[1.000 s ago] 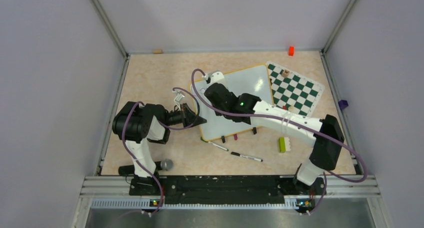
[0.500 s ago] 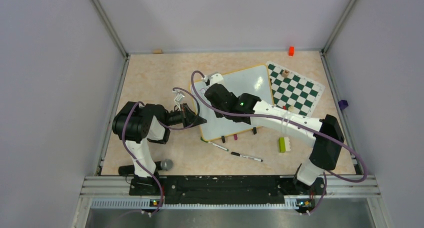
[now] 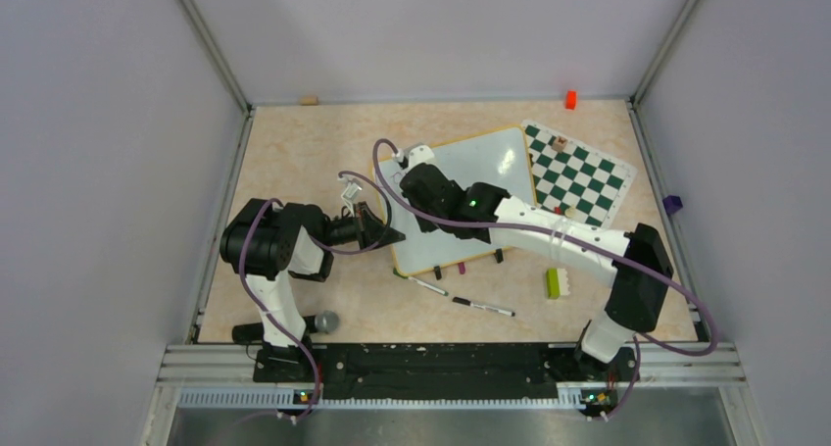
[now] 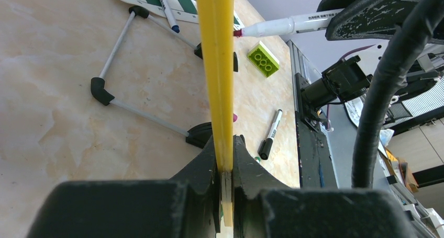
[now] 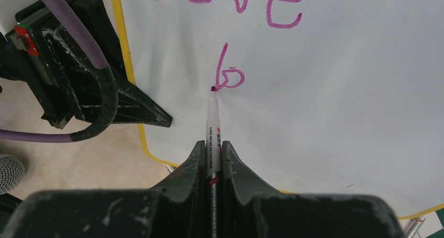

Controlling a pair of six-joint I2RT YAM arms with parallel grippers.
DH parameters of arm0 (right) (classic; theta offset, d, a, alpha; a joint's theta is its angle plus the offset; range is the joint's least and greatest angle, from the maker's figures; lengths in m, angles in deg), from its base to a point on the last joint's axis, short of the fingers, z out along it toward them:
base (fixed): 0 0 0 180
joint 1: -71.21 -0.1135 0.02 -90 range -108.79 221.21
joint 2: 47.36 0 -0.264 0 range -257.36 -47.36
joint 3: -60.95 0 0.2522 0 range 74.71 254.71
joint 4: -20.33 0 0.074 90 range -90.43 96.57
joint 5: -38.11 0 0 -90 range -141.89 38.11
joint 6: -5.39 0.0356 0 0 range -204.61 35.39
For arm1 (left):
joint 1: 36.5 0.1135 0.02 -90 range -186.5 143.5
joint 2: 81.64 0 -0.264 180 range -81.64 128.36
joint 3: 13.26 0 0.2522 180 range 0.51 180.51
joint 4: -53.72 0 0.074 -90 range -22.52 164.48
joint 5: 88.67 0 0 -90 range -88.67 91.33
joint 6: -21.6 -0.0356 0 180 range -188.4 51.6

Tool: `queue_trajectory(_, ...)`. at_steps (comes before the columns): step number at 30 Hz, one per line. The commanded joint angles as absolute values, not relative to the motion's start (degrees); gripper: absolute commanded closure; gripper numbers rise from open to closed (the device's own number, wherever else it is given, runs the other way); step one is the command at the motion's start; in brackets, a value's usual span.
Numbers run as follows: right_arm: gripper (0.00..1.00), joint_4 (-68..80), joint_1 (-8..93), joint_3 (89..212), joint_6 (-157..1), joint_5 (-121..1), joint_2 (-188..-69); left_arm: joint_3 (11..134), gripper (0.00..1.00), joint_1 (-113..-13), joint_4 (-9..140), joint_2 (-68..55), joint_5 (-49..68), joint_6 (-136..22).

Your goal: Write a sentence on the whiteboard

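The whiteboard [image 3: 495, 162] lies tilted on the table, white with a yellow frame. My left gripper [image 3: 392, 235] is shut on its left frame edge [image 4: 217, 65]. My right gripper [image 5: 212, 146] is shut on a white marker [image 5: 212, 117]; its purple tip touches the whiteboard [image 5: 335, 91] just left of a "b". The sentence [image 5: 241, 0] reads "Love" in purple on the first line, cut off by the top of the view, with "b" [image 5: 228, 73] below it. In the top view the right arm hides the writing.
A green-and-white chess mat [image 3: 578, 172] lies right of the board. Two loose markers [image 3: 482, 308] and a green brick [image 3: 554, 282] lie in front of it. A microphone-like ball [image 3: 326, 321] is near the left base. An orange block [image 3: 570, 99] sits at the back.
My right arm has shifted very slightly over the board. The left arm has not moved.
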State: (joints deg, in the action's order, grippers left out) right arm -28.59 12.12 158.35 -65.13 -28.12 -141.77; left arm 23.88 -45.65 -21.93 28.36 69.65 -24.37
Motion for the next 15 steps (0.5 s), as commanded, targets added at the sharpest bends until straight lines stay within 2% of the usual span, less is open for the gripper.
queue_trajectory(1,1.0,-25.85,12.28,158.99,-65.85,-29.91,-139.36,23.84,1.0,-46.62,-25.33,28.4,72.86,-28.5)
queue_trajectory(15,1.0,-23.02,14.31,154.52,-65.58,-24.69,-132.26,23.71,1.0,-46.69,-25.33,28.16,72.88,-28.58)
